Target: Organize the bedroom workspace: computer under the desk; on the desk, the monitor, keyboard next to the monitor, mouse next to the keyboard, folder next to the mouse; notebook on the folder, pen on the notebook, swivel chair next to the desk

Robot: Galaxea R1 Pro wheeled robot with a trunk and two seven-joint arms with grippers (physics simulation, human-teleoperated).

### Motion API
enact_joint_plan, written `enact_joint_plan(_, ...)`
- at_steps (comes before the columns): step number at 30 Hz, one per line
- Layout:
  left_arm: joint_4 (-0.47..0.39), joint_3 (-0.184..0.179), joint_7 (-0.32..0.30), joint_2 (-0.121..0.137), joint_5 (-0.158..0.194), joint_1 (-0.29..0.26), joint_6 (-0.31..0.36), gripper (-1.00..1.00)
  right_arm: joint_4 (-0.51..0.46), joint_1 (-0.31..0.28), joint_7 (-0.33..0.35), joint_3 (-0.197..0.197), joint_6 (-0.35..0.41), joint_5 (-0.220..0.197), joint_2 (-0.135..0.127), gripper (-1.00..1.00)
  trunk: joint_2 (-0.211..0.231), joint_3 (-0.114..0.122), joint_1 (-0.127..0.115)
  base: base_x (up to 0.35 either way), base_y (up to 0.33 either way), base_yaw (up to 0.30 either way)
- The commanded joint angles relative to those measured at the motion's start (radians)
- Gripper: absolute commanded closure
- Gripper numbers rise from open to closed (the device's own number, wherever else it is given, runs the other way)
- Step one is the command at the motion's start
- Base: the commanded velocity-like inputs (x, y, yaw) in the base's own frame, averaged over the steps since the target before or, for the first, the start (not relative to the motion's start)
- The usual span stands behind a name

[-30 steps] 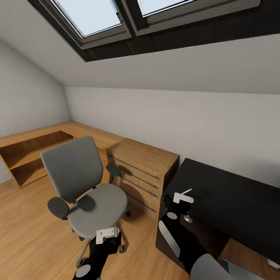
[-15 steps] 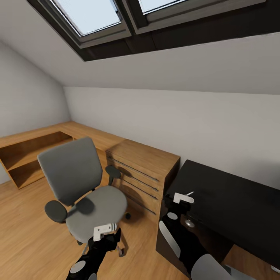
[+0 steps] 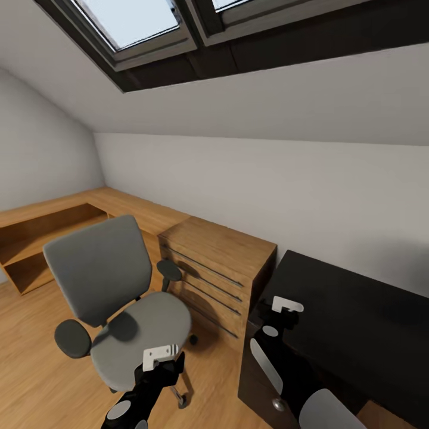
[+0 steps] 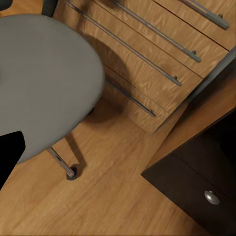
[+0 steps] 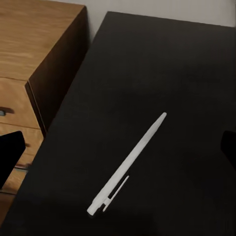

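The swivel chair (image 3: 140,333) stands on the wood floor at the left, its grey seat (image 4: 39,83) bare and its back toward the left. Over the seat's front edge hovers my left gripper (image 3: 161,357), open and holding nothing; one black finger (image 4: 10,157) shows in the left wrist view. The black desk (image 3: 357,322) fills the right. My right gripper (image 3: 287,307) hangs open above its near left corner. In the right wrist view the white pen (image 5: 130,164) lies flat on the desk top (image 5: 162,64), between the two spread fingers (image 5: 10,157) and not touched by them.
A light wooden dresser (image 3: 217,268) with long bar handles stands between the chair and the desk, close to both. The desk's dark drawer unit with a silver knob (image 4: 211,196) is just right of it. A low wooden shelf (image 3: 36,238) runs along the left wall under the sloped ceiling.
The whole picture has shifted a little, so the camera has moved. The pen tip that showed above my right gripper is now hidden behind it. Both grippers keep their state.
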Motion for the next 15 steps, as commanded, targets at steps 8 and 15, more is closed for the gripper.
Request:
enact_joint_plan(8,-0.002,-0.001,0.008,0.0,0.012,0.0,0.003,-1.0,0.041,-0.002,-0.002,-0.001,0.008,-0.007,-0.014,-1.0,-0.001,-0.001,0.0,0.008,-0.004,0.0)
enact_joint_plan(15,-0.002,-0.002,0.008,0.0,0.012,0.0,0.003,-1.0,0.082,-0.002,0.008,-0.003,0.008,-0.01,-0.016,-1.0,-0.001,-0.001,0.0,0.002,0.0,0.0)
